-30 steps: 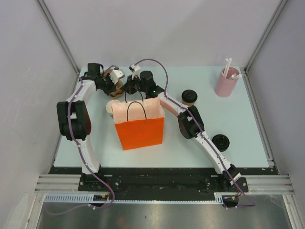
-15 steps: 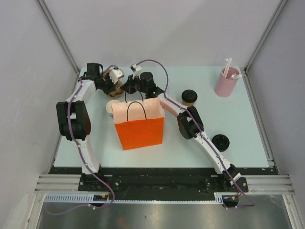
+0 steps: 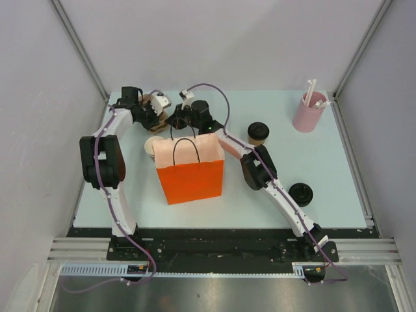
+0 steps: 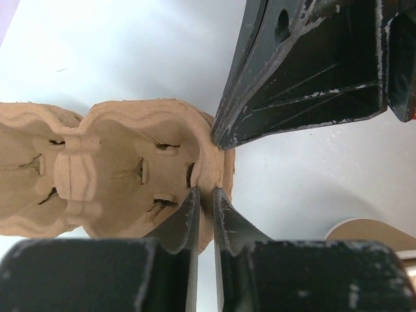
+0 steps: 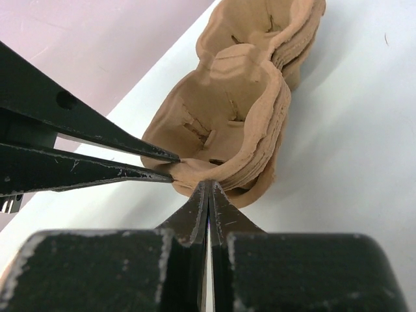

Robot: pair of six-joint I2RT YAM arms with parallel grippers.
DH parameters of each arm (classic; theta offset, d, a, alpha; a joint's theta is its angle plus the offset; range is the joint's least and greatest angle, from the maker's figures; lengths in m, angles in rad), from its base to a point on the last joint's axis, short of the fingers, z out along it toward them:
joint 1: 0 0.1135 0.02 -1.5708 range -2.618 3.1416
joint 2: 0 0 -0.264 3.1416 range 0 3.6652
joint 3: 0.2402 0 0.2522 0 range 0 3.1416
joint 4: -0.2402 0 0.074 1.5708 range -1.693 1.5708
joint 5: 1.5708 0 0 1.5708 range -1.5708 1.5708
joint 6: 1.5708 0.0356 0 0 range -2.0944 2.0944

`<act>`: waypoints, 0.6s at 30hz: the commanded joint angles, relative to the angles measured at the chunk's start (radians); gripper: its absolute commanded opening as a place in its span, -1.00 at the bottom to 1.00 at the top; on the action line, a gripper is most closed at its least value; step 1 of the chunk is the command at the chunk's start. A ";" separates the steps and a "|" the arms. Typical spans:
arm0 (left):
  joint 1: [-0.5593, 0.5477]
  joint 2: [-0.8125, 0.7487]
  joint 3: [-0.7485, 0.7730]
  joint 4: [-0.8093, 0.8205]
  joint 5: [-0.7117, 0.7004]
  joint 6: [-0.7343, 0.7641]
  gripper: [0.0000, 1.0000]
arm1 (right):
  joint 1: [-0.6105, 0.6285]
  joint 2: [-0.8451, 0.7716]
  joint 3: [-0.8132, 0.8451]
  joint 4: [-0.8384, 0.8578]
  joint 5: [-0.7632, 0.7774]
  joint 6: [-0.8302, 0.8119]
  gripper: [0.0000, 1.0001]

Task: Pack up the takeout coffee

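Rough, matt, fibrous moulded-pulp tray [image 4: 123,170]

Nudged the left arm's elbow [image 3: 103,161] a touch rightward and tipped the link above it a little more upright. Drew the right arm's elbow [image 3: 255,168] slightly leftward, nearer the orange bag [image 3: 192,179]. Shifted the left gripper [image 3: 158,117] and the right gripper [image 3: 174,119] by only a shade at the far side of the table, both pinched on the rim of the pulp tray [image 3: 156,99], and moved the tray hardly at all. Resettled the purple cable [image 3: 214,88] over the right wrist into a marginally lower loop. Cannot tell anything finer from the top view
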 commanded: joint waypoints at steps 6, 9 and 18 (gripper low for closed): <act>-0.019 0.027 0.042 0.002 0.003 0.012 -0.57 | 0.003 0.026 0.008 0.032 0.027 0.007 -1.00; -0.019 0.030 0.051 0.002 0.003 0.011 -0.52 | 0.003 0.026 0.010 0.035 0.027 0.009 -1.00; -0.050 0.058 0.074 0.002 -0.020 0.015 -0.50 | 0.001 0.028 0.010 0.036 0.022 0.014 -1.00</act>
